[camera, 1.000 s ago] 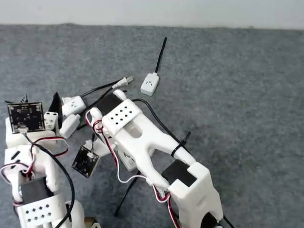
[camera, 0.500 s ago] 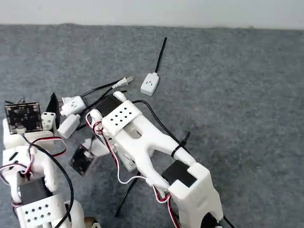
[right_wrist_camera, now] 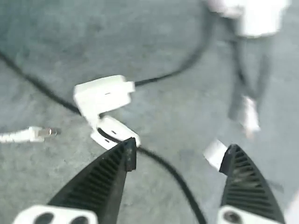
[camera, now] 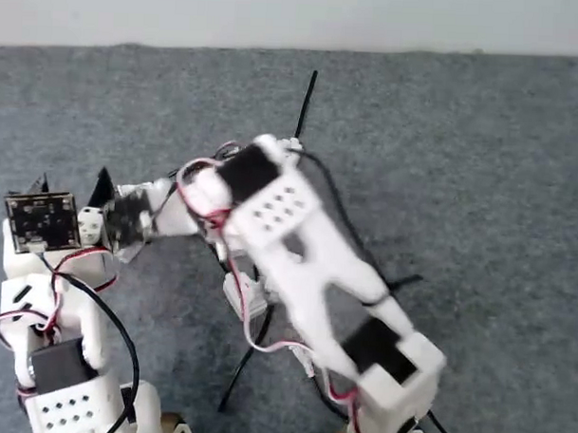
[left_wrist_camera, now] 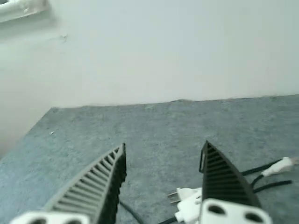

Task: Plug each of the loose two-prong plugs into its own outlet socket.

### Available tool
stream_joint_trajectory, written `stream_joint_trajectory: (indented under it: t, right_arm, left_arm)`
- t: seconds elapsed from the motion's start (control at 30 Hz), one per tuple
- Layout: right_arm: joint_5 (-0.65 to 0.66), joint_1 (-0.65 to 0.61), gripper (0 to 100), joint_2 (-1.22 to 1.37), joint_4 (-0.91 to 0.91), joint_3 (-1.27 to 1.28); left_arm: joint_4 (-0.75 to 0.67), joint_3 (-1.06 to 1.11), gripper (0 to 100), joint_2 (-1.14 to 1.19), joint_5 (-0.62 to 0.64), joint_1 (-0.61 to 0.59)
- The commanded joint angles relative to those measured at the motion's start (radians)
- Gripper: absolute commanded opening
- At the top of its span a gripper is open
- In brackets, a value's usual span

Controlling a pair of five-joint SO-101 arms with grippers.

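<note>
white right arm swung fwd toward left arm; plug now below it; both jaws wide open, empty.

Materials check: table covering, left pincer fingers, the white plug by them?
Table covering: grey felt or short-pile carpet, by its mottled fuzzy look. Left pincer fingers: matte black ribbed plastic, probably printed. White plug: smooth plastic body, prongs seemingly metal.
</note>
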Motion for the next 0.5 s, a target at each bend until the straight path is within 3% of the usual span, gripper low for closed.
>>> stream_joint_trajectory:
  t: [0.0, 0.23, 0.47]
  right_arm:
    - [-0.170, 0.070, 28.1, -0.214, 0.042, -0.055]
    - [-0.491, 0.300, 28.0, -0.545, 0.042, 0.101]
    - [-0.571, 0.346, 28.0, -1.064, 0.038, 0.592]
  left_arm:
    - [0.183, -0.199, 26, -0.009, -0.006, 0.083]
    - [0.442, -0.357, 26, -0.011, -0.026, 0.100]
    - [0.614, -0.374, 26, -0.011, -0.100, 0.100]
